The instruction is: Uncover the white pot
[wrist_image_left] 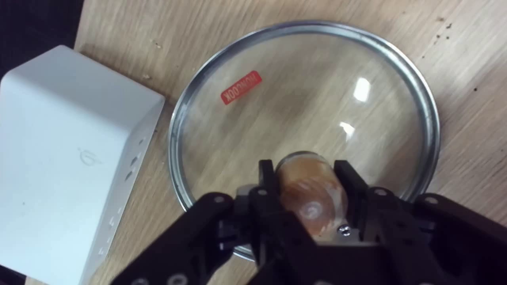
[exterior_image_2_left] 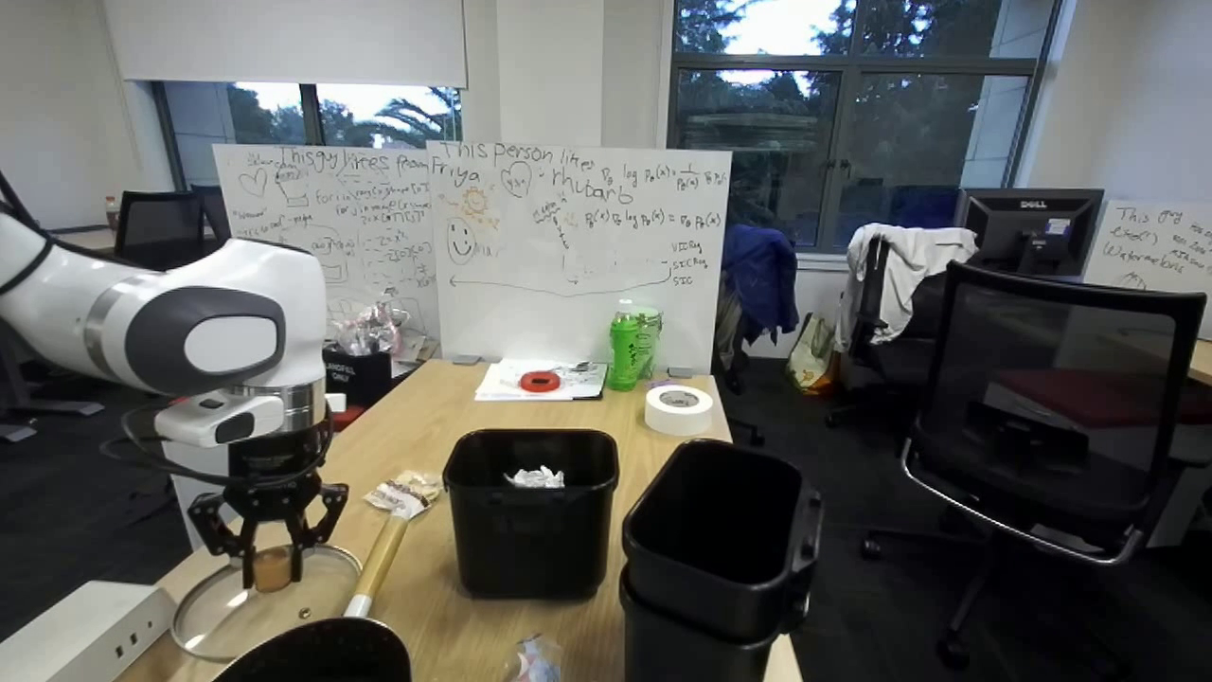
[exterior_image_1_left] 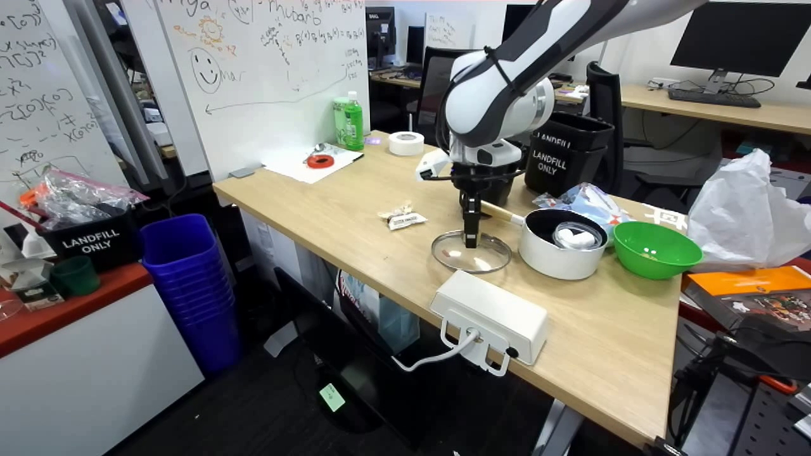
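Tool status: the black two-finger tool (exterior_image_2_left: 273, 576) points downward and is clamped on the brown cylindrical wooden knob (wrist_image_left: 311, 202) of the round clear glass lid (wrist_image_left: 297, 95) with silver metal rim. In the wrist view, the fingers (wrist_image_left: 267, 174) meet the knob on opposite sides.

Pot position: the round white pot (exterior_image_1_left: 561, 263) with black interior stands uncovered on the light wooden desk (exterior_image_1_left: 329, 209). The lid is low over the desk beside the pot, off its opening; whether the rim bears on the desk cannot be determined. A clear round container (exterior_image_1_left: 559, 235) with white contents sits within the pot. The light wooden handle (exterior_image_2_left: 383, 557) of the pot extends past the lid.

Adjacent items: the round bright green bowl (exterior_image_1_left: 656, 256) is immediately beside the pot, on the side away from the lid. The white rectangular box (exterior_image_1_left: 491, 304) with slots along one side is at the desk edge, near the lid.
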Motion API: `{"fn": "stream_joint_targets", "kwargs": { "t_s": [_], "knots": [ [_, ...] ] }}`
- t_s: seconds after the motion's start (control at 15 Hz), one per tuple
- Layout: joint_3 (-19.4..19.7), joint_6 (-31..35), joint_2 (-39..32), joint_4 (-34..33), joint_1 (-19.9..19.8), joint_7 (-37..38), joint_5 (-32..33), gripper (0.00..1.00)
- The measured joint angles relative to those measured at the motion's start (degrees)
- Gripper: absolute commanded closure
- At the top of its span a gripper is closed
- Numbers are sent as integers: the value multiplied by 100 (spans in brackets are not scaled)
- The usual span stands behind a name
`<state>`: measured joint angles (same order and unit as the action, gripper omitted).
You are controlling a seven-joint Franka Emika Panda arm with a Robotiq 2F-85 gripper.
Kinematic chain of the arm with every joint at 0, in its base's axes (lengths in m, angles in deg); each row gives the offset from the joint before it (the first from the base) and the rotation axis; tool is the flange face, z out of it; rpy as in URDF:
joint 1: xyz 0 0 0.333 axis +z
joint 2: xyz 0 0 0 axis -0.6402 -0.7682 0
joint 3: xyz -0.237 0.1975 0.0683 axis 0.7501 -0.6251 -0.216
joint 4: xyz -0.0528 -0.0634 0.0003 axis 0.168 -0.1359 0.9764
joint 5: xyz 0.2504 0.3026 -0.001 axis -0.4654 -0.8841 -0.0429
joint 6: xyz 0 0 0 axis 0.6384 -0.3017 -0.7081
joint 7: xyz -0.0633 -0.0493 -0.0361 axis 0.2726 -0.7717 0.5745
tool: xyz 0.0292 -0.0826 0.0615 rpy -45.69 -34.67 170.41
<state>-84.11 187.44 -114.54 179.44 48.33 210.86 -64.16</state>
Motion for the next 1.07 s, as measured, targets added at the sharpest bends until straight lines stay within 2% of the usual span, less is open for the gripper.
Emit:
{"fn": "stream_joint_targets", "kwargs": {
  "t_s": [0.07,0.13,0.53,0.8,1.07],
  "knots": [
    [11,9,-24,0,12,149,40,79],
    [13,21,-40,0,18,264,73,42],
    [13,111,-50,-27,95,578,153,1],
    [-33,107,45,-27,105,587,149,0],
    [-264,14,474,103,102,436,90,0]
  ]
}}
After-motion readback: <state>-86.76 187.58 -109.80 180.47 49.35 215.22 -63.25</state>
